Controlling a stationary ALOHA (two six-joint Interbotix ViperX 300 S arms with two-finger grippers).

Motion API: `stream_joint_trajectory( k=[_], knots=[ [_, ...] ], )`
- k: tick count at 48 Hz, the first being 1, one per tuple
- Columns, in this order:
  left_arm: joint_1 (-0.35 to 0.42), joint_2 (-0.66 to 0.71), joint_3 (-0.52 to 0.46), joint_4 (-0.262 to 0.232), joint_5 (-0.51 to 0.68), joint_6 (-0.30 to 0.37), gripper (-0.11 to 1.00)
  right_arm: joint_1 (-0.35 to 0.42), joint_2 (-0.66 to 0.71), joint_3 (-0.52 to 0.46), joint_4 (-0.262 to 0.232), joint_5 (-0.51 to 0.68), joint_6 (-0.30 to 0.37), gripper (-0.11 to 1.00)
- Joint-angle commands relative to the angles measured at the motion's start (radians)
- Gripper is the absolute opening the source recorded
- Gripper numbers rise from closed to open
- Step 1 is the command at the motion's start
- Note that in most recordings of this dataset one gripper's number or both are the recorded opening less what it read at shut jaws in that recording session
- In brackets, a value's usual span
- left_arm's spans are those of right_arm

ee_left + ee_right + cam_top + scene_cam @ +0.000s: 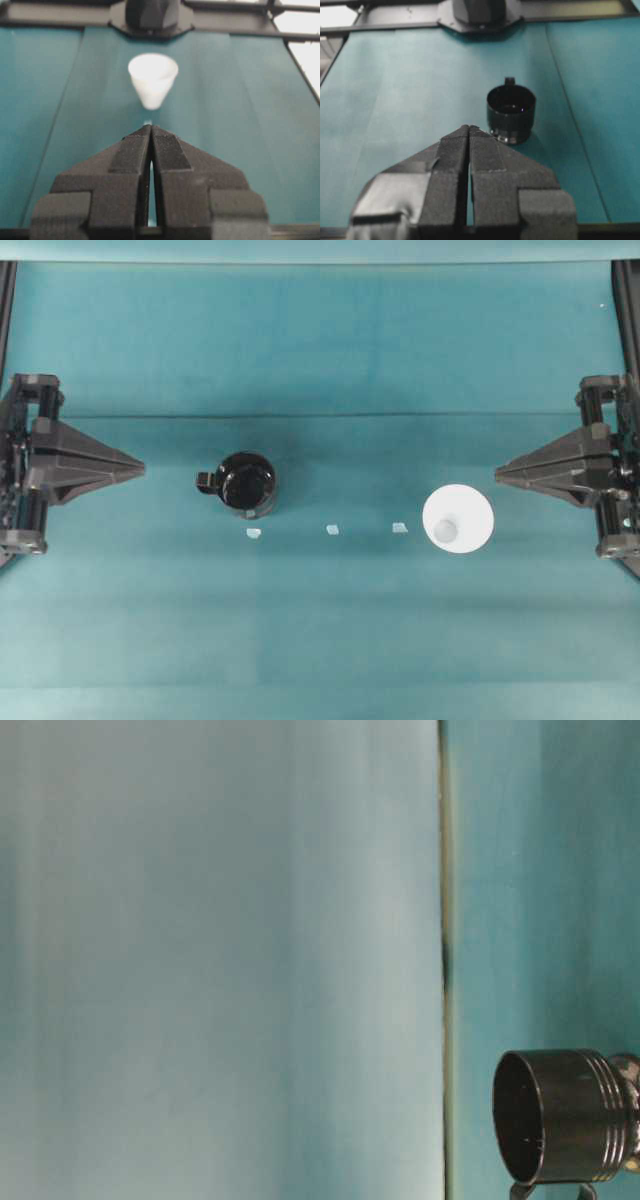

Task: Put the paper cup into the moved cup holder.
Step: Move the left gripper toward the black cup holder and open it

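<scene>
Overhead: paper cup (458, 519) beside right gripper (498, 474)

I see the paper cup (458, 519), plain white and tapered, standing upright on its small base on the right part of the teal counter (320, 640), its wide rim open upward. The cup holder (246, 482), glossy black and round, stands upright well apart to its left, mouth up and empty, its stubby tab handle pointing left.
</scene>
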Motion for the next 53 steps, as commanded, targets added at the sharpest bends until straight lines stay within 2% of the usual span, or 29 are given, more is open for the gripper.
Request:
stream_joint_trajectory(
  k=[1,16,35,53],
  knots=[
    [-0.002,0.029,-0.02,0.002,0.044,-0.003,0.01,0.003,0.005,-0.023,0.003,0.0,0.011,0.02],
    [0.038,0.17,-0.017,0.002,0.186,0.0,0.01,0.003,0.017,-0.021,0.005,0.041,0.014,0.02],
    [0.109,0.387,-0.031,0.002,0.21,0.0,0.01,0.003,0.021,-0.021,0.003,0.075,0.015,0.02],
    [0.112,0.46,-0.043,0.003,0.218,0.002,0.02,0.003,0.023,-0.021,0.008,0.092,0.015,0.02]
  ],
)
